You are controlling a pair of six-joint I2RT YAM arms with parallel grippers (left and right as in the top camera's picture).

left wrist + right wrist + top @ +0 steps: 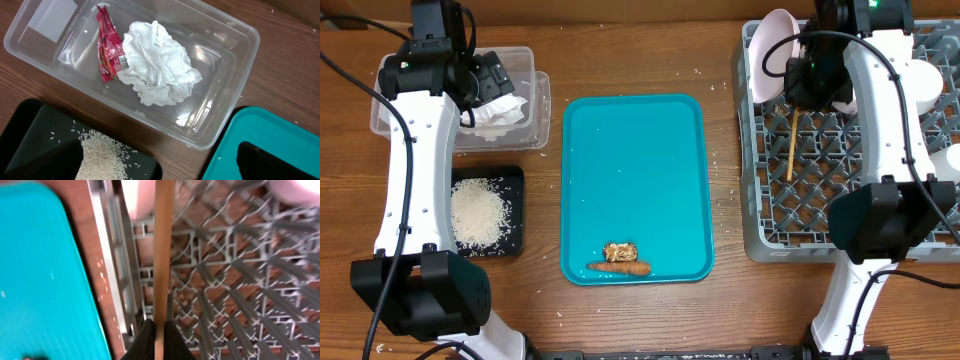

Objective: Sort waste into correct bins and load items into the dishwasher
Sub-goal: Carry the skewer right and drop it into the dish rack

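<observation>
At the lower middle of the overhead frame, a small orange carrot [618, 267] and a brown food lump [620, 251] lie just beside each other on the teal tray [630, 150], not yet sorted. To the left, the black tray [512, 178] holds loose rice [478, 212]. Above it, the clear tub [538, 100] holds crumpled napkins [157, 62] and a red wrapper [109, 47]. At right sits the grey dish rack [810, 215], with a white plate [775, 40] on edge in its upper left corner.

One risk is the wooden stick [162, 255]. It is pinched only at one end, so it could swivel or drop through the rack's open grid onto the desk [730, 310].

The right fingers [144, 345] are clamped tight on that stick above the rack. The left fingers [265, 160] are spread fully wide and hold nothing, hovering over the tub.
</observation>
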